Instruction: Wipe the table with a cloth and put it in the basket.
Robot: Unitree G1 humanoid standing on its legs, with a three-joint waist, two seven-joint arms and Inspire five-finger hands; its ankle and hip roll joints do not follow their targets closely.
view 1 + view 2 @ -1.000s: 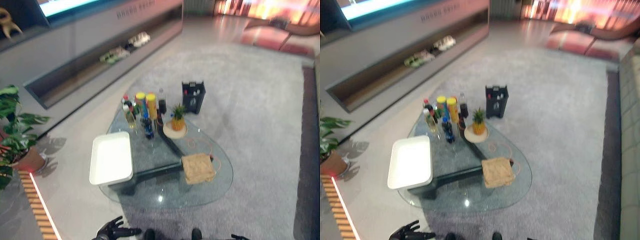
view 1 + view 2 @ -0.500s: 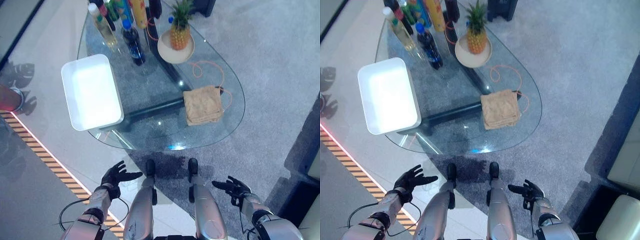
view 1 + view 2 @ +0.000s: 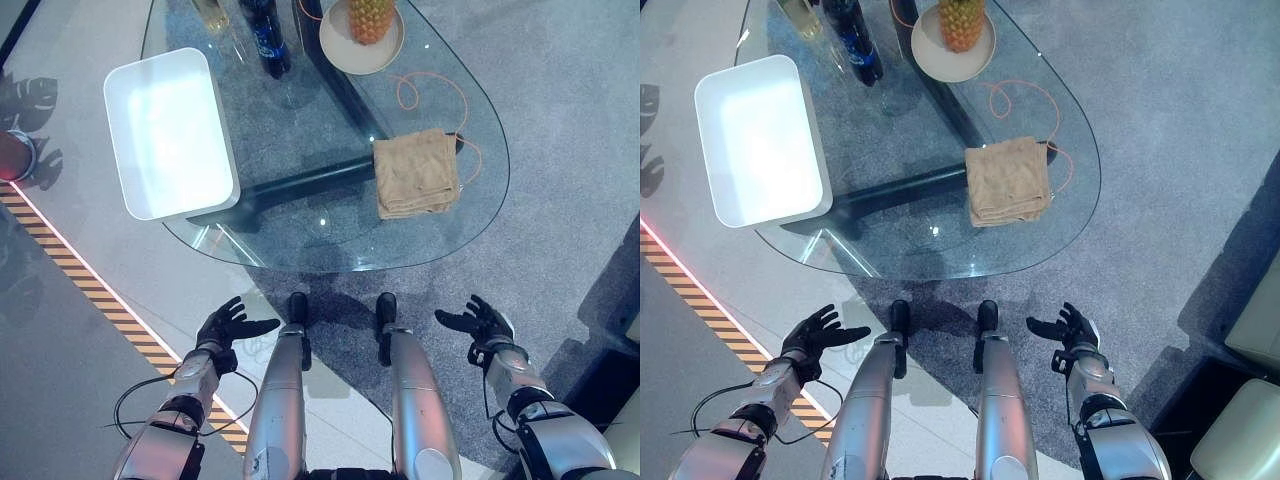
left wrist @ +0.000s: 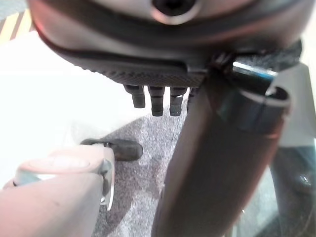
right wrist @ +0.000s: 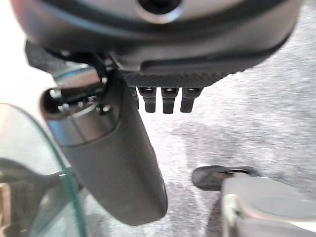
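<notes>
Bare glass around cloth (image 3: 415,172), orange cord (image 3: 432,92) just behind (plate (image 3: 361,40) farther back), tray (image 3: 170,133) well left

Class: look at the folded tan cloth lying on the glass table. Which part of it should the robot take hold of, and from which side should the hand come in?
Probably the near edge of the cloth, approached from above by the right hand. The cloth lies flat and folded by the glass table's right rim, on that hand's side, and its layered edges show along the near side, giving something to pinch. An orange cord lies against its right side.
</notes>
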